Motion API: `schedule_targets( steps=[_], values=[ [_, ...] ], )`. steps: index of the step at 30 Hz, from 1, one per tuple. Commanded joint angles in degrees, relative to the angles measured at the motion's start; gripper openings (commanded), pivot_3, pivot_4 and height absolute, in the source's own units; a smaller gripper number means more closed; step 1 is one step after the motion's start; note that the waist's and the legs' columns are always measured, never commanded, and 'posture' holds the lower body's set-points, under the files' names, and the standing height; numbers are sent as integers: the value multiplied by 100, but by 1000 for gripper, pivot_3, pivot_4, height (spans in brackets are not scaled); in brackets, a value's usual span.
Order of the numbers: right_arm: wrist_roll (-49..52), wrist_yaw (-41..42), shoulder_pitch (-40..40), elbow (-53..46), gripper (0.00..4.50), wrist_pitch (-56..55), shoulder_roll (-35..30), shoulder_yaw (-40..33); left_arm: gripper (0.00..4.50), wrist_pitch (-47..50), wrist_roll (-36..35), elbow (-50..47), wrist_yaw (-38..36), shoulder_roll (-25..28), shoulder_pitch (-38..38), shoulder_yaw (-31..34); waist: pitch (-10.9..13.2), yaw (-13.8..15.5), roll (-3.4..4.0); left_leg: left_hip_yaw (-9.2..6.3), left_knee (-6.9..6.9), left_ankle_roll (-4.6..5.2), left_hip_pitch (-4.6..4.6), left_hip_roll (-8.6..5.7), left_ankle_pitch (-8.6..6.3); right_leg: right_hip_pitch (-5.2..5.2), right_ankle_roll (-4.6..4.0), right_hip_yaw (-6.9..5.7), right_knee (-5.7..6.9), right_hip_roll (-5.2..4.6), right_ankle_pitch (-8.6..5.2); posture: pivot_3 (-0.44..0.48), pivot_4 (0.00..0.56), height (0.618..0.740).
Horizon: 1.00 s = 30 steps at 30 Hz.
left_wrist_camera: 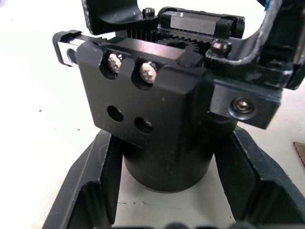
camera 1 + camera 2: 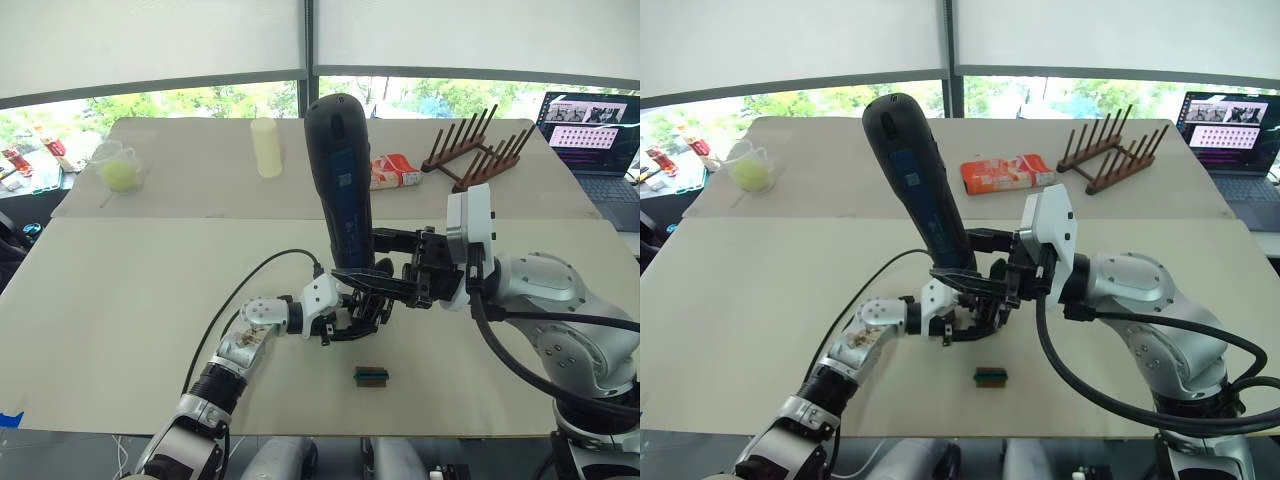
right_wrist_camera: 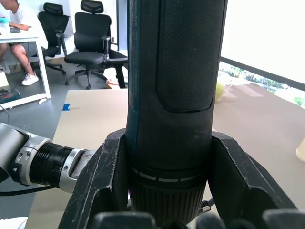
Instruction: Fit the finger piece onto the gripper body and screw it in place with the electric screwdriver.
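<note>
right hand (image 2: 375,258) clamps the electric screwdriver (image 2: 340,170) near its lower end, nearly upright over the gripper body (image 2: 352,315), which the left hand (image 2: 340,318) pinches by its round base on the desk (image 2: 120,300). left wrist view: fingers (image 1: 95,191) hug the base; keep that squeeze firm. right wrist view: keep the tool vertical, bit seated before spinning, i'd judge.

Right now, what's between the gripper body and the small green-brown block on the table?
Nothing: bare table separates the gripper body from the green-brown block, seen in the left eye view.
</note>
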Motion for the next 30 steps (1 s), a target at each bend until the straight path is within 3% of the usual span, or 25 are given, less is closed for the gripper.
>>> schedule_targets(
  steps=[1,30],
  values=[
    [73,30,-97,-261,1915,-261,36,-141,2295,-77,-58,-187,-19,-18,-2,-21,0,0,0,0,0,0,0,0,0,0,0,0,0,0,0,0,150,740],
    [-21,119,-139,-245,1915,-377,54,-112,2295,-70,-58,-200,-11,-17,6,-21,0,0,0,0,0,0,0,0,0,0,0,0,0,0,0,0,150,740]
  ],
)
